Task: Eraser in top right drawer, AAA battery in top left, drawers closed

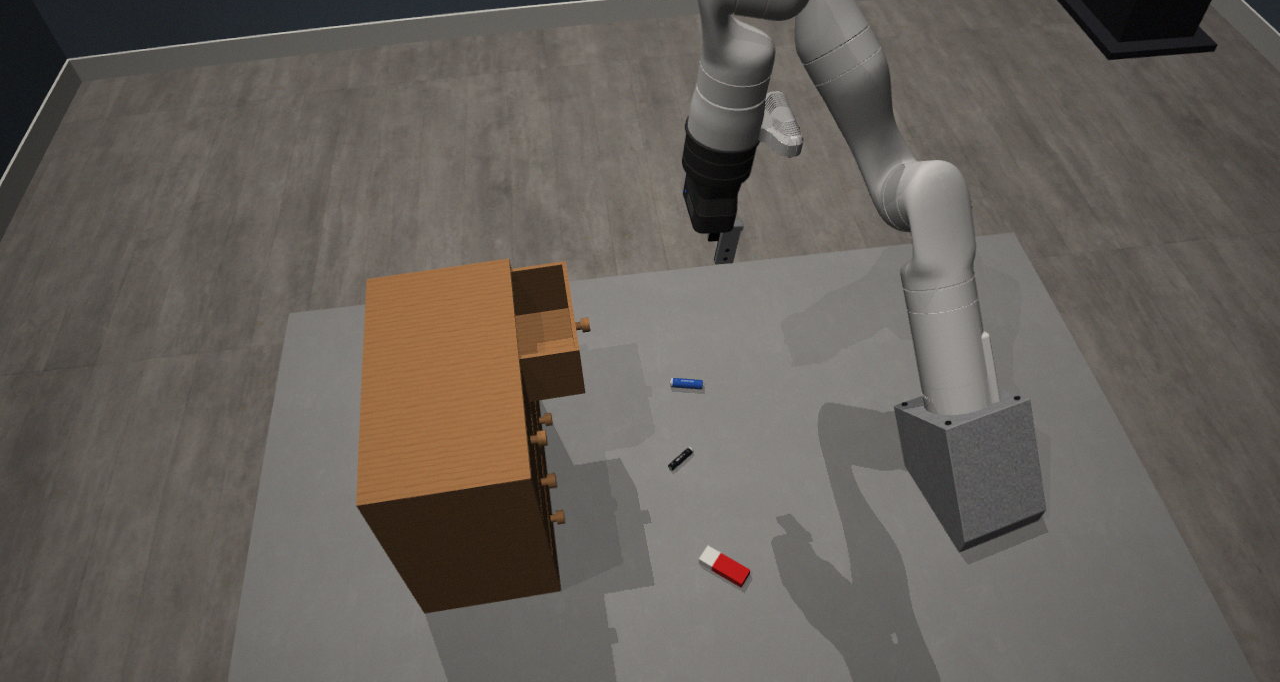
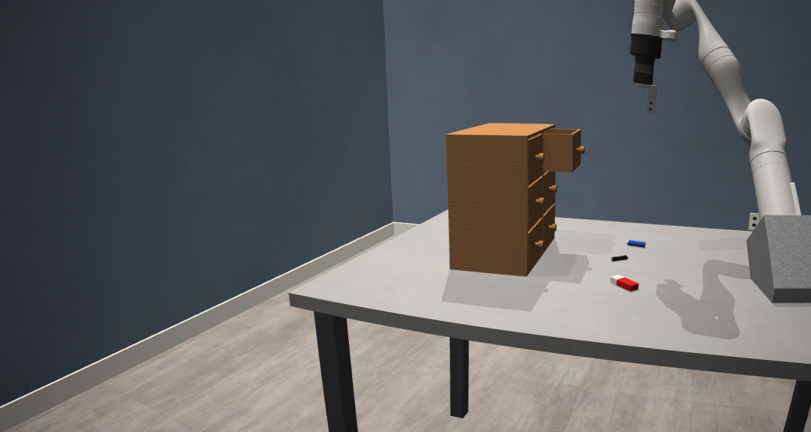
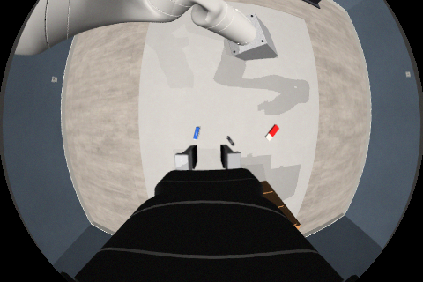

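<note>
The small chest (image 1: pixel 438 373) (image 2: pixel 487 203) (image 3: pixel 282 206) stands upright. Its top right drawer (image 1: pixel 552 376) (image 2: pixel 558 152) is pulled well out and looks level; no object shows inside. The top left drawer (image 2: pixel 533 166) looks pushed in. The red and white eraser (image 1: pixel 729 568) (image 2: pixel 626 284) (image 3: pixel 273 131) lies on the table. A slim black cylinder (image 1: pixel 680 459) (image 2: pixel 619 258) (image 3: pixel 230 140), apparently the AAA battery, lies between it and a thicker blue one. My gripper (image 1: pixel 723 253) (image 2: pixel 649 103) (image 3: pixel 208 152) is partly open and empty, pointing down, high above the table and outward from the open drawer.
The thicker blue battery (image 1: pixel 687 383) (image 2: pixel 636 242) (image 3: pixel 196 132) lies on the table (image 1: pixel 1109 588) (image 2: pixel 385 293) in front of the open drawer's side. The arm's grey base (image 1: pixel 998 472) (image 2: pixel 782 259) (image 3: pixel 260 44) stands across from the chest's front. The four lower drawers look pushed in.
</note>
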Tool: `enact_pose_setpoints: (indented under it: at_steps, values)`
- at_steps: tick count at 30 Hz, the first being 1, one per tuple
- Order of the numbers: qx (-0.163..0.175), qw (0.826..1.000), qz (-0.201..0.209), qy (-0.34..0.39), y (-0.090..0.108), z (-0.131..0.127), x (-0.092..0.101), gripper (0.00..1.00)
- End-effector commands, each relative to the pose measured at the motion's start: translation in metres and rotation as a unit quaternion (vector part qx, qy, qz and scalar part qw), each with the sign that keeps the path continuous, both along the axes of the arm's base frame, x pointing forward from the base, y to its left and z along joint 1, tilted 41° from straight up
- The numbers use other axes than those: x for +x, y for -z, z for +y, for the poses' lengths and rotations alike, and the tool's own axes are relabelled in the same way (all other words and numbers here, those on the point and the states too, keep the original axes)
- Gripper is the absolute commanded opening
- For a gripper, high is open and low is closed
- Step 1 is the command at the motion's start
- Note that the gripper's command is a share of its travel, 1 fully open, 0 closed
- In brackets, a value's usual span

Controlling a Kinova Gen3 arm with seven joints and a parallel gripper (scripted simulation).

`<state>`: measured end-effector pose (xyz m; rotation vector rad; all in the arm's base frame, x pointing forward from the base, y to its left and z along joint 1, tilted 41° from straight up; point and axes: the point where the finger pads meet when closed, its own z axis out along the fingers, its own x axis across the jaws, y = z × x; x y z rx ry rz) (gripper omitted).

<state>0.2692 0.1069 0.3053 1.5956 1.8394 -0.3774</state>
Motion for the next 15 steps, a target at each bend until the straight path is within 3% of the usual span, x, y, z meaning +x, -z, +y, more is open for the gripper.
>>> enact_pose_setpoints:
  at_steps: [1,15]
  values:
    - [0.003,1.000,0.012,0.008,-0.0004,0.0056,-0.0010,0.67]
    - [0.001,0.999,0.042,0.034,-0.0069,0.0106,-0.0091,0.67]
